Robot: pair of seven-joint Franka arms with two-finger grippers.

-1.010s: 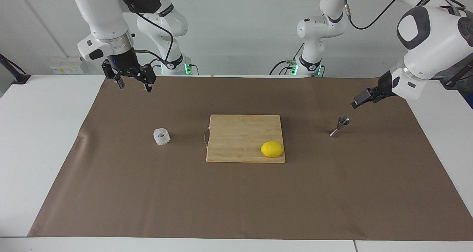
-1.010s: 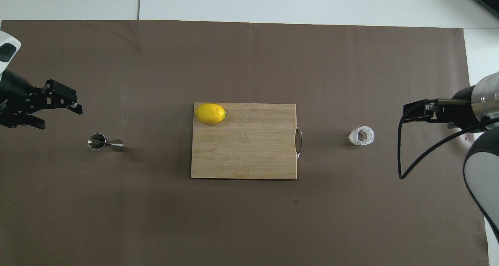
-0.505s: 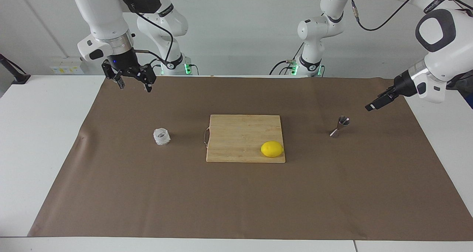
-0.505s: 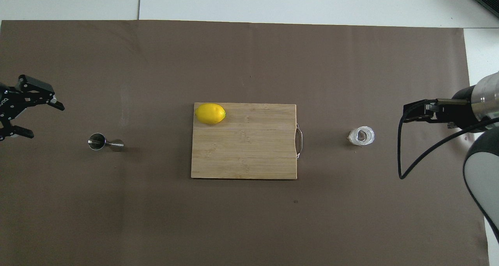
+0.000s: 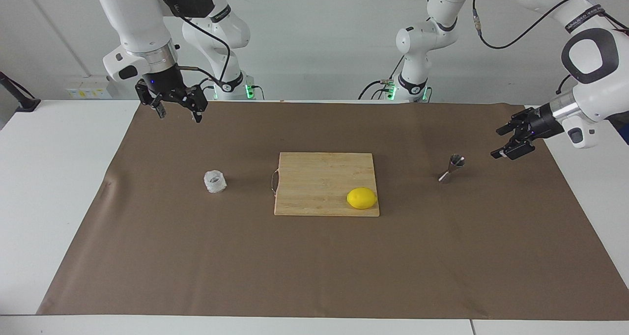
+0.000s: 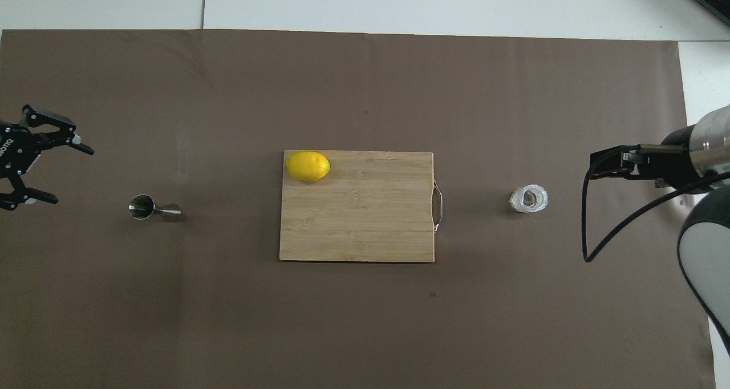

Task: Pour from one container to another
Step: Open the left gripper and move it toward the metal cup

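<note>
Hanging wide open, your left gripper (image 5: 506, 141) is up beside the jigger (image 5: 452, 168); your right gripper (image 5: 178, 110), open too, waits high up near the cup (image 5: 215, 181).

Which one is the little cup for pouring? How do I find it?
Find the wooden cutting board in the middle of the brown mat. The whitish cup sits on the mat beside the board's wire-handle edge, toward the right arm's end. It's squat and crinkly, unlike the shiny hourglass jigger.

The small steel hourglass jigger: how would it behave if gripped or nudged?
The small steel hourglass jigger stands upright on a narrow cone mouth, so a sideways nudge would probably tip it. Its shiny, tapering sides look slippery. Once lying down, it would likely roll in an arc.
</note>
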